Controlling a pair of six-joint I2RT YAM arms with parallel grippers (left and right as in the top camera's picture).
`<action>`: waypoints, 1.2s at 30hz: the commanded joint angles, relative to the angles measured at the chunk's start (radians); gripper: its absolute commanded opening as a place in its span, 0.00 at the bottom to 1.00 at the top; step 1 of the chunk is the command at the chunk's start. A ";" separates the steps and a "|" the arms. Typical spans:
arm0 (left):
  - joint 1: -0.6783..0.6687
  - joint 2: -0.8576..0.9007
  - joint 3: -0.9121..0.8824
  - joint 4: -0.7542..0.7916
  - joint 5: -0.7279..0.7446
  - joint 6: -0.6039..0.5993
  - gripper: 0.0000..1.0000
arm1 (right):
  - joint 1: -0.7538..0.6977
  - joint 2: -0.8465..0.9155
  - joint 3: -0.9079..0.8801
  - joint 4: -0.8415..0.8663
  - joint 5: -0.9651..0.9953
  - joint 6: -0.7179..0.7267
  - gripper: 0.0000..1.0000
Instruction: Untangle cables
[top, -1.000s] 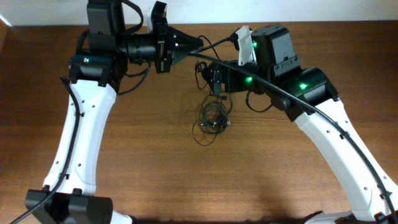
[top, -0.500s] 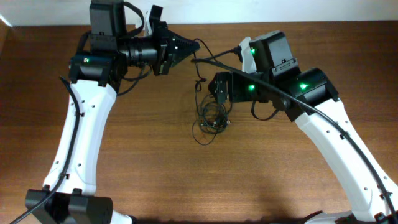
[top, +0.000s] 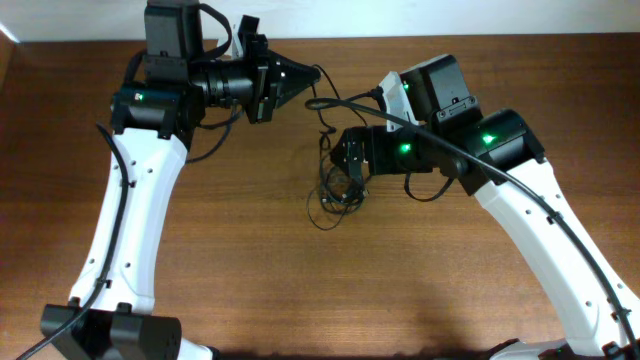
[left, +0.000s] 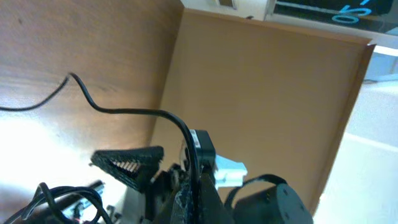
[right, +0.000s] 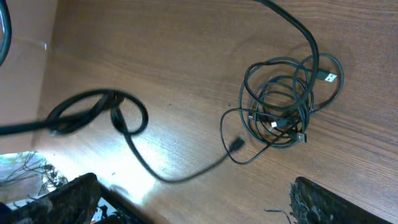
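Overhead: table (top: 250, 260) viewed at a downward slant, from far. Left wrist: aimed past shut jaws, view rolled sideways. Right wrist: aimed down between spread jaws, close. Shared with overhead: cables (right: 283, 102) beyond jaws.

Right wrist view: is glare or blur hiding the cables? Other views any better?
Right wrist: cable bundle is sharp, the near loop is out of focus, white glare on the table at lower left. Left wrist: table washed out by glare at left, bundle soft in the bottom corner. Overhead: even light, no glare, bundle partly covered by the right arm.
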 joint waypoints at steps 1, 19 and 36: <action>0.002 -0.026 0.010 0.067 0.069 -0.064 0.00 | 0.008 -0.021 0.007 0.001 -0.014 -0.003 0.98; -0.011 -0.029 0.010 0.277 0.147 -0.219 0.00 | 0.118 0.024 0.007 0.253 0.087 0.060 0.66; 0.005 -0.029 0.010 0.290 0.027 -0.193 0.00 | 0.114 0.017 0.008 0.261 0.050 0.061 0.04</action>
